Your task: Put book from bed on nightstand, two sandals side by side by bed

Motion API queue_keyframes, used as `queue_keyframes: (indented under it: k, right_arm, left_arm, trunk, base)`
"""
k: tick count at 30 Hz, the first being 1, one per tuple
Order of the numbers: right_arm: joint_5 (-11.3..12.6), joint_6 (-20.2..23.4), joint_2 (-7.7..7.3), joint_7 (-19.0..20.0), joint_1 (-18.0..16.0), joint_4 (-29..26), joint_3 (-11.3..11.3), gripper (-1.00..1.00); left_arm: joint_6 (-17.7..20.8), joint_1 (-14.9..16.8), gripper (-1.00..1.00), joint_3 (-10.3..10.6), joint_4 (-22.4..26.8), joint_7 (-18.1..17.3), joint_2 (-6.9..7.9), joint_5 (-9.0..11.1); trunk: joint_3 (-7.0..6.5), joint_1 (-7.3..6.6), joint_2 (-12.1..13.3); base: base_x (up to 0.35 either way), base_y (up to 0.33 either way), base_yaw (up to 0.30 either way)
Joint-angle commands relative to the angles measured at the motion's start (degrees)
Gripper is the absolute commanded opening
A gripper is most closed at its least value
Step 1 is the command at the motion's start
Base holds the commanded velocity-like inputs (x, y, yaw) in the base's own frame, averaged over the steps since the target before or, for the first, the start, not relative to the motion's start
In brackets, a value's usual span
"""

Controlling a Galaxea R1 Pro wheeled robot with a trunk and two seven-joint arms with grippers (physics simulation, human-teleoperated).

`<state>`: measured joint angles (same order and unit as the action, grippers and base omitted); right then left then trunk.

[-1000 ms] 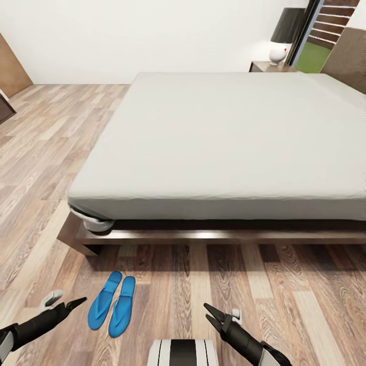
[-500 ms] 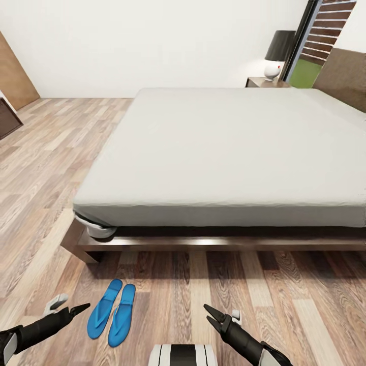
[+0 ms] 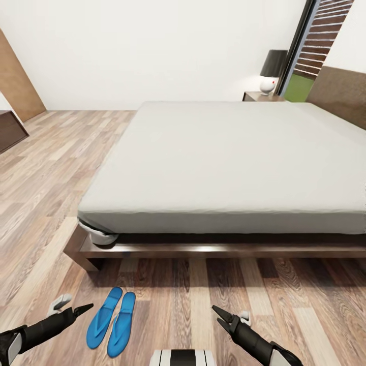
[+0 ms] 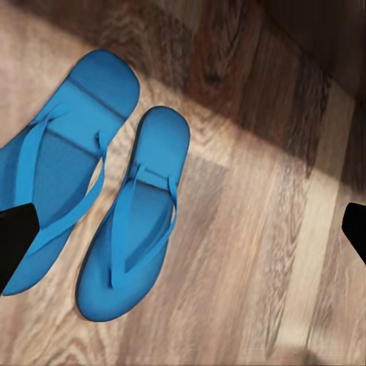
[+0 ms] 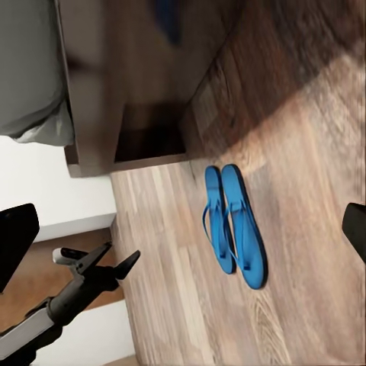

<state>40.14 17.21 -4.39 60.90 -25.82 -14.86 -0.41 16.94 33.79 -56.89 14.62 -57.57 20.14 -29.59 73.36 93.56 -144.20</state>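
Observation:
The two sandals [image 3: 104,317] [image 3: 122,324], bright blue flip-flops, lie side by side on the wood floor just in front of the bed [image 3: 223,157], near its left corner. My left gripper [image 3: 71,306] hovers open just left of them; the left wrist view looks down on both sandals [image 4: 57,164] [image 4: 133,229] between its dark fingertips [image 4: 15,244]. My right gripper [image 3: 231,316] is open over bare floor to their right, and its wrist view takes in the sandals [image 5: 232,225] and the left gripper [image 5: 110,267]. A nightstand [image 3: 258,96] stands past the bed. The book is out of view.
A white lamp with a black shade [image 3: 270,71] sits on the nightstand beside a tall window [image 3: 307,51]. The brown headboard [image 3: 338,94] is at the right. A dark low cabinet [image 3: 10,129] and a wooden panel [image 3: 15,76] stand at the left.
The whole picture has shifted: the camera has moved, so the bed, lamp and nightstand now sit lower in view. Sandals lie as before. Both grippers stay open.

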Motion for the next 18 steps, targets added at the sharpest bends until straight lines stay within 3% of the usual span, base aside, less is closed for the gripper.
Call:
queue_keyframes:
  k: [1, 7, 11, 13, 18]
  right_arm:
    - [0.26, 0.58, -0.4, 0.07, -0.01, 0.01, -0.01, 1.0]
    - [0.28, 0.52, -2.95, -0.12, -0.03, 1.91, -0.05, 1.0]
    - [0.38, 0.48, -3.89, -0.16, -0.06, 5.29, -0.09, 1.0]
    - [0.42, 0.47, -4.37, -0.21, -0.06, 7.7, -0.1, 1.0]
    - [0.45, 0.42, -4.94, -0.19, -0.07, 10.73, -0.16, 1.0]
  left_arm:
    - [0.48, 0.05, 1.0, -0.48, 0.06, -0.31, -0.02, -0.39]
    - [-0.62, 0.03, 1.0, -0.49, 0.13, -0.4, 0.14, -1.63]
    - [-1.01, 0.04, 1.0, -0.5, 0.14, -0.34, 0.31, -4.72]
    - [-1.18, 0.05, 1.0, -0.5, 0.15, -0.24, 0.35, -7.46]
    - [-1.4, 0.05, 1.0, -0.5, 0.15, -0.19, 0.35, -10.3]
  trunk:
    - [-0.19, -0.03, 0.0]
    - [-1.52, -0.19, 0.08]
    - [-2.4, -0.29, 0.13]
    - [-2.85, -0.34, 0.16]
    - [-3.95, -0.47, 0.23]
  base:
    - [0.0, 0.0, 0.0]
    - [0.0, 0.0, 0.0]
    - [0.0, 0.0, 0.0]
    - [0.0, 0.0, 0.0]
    - [0.0, 0.0, 0.0]
